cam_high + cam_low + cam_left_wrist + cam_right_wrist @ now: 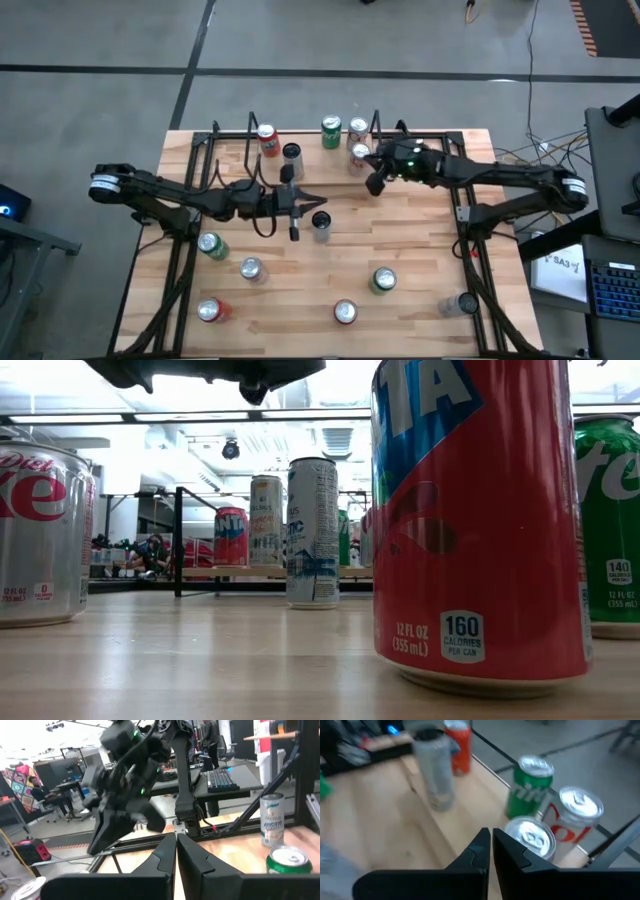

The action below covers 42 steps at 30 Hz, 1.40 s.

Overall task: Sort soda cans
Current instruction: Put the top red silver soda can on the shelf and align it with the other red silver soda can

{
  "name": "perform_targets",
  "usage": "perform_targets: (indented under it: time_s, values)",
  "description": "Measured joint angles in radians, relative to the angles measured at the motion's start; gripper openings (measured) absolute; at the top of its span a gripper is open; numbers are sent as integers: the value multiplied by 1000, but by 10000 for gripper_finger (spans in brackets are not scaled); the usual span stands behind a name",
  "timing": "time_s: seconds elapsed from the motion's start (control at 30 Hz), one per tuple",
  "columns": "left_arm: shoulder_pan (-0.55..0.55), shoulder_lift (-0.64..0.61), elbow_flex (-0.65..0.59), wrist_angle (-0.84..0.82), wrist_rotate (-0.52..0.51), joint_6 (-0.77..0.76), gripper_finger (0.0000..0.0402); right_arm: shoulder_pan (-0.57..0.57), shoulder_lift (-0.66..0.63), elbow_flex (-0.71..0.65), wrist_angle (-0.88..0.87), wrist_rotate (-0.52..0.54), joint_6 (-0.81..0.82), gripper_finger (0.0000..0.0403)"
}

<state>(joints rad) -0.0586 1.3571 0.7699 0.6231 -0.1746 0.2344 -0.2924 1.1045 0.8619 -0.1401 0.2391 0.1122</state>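
Observation:
Several soda cans stand upright on their bases on the wooden table (420,250). At the far edge are a red can (267,138), a tall grey can (291,158), a green can (331,132) and two silver-topped cans (357,130) (360,155). My left gripper (315,198) (175,852) hangs shut over the table's middle, above and beside a tall can (320,225), with nothing in it. My right gripper (372,187) (490,845) is shut in the air just near of the far silver can (530,837), next to the green can (532,785) and a red-and-silver can (575,820).
More cans stand toward the near edge: green (212,245), silver (251,268), red (210,310), red (345,312), green (383,280) and silver (463,303). A black frame (215,140) rims the table. In the low view a red can (480,520) fills the foreground.

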Motion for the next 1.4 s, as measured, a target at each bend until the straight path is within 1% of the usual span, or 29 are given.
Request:
perform_targets:
  time_s: [0.13,0.23,0.33,0.4,0.57,0.63,0.73,0.8,1.0,1.17,1.4]
  values:
    - [2,28,57,-28,1,-14,0,0,-104,0,-33,-66,5,11]
    - [12,83,129,-88,4,9,0,10,-173,0,-59,-93,2,11]
    - [39,154,220,-189,3,40,0,35,-231,0,-84,-92,-7,11]
    - [67,203,286,-290,3,61,0,54,-261,0,-108,-90,-20,11]
    - [163,336,467,-473,8,72,0,98,-294,0,-133,-90,-38,11]
    - [201,388,531,-530,54,80,0,109,-292,0,-137,-90,-50,11]
    - [246,456,604,-568,145,82,0,114,-286,0,-147,-90,-61,11]
    - [266,488,643,-578,166,82,0,114,-284,0,-154,-89,-61,11]
    - [310,522,694,-594,162,110,0,114,-283,0,-174,-82,-71,11]
    - [344,522,699,-586,104,111,0,114,-283,0,-173,-81,-72,11]
    - [357,529,697,-584,98,-33,0,114,-283,-2,-173,-81,-72,11]
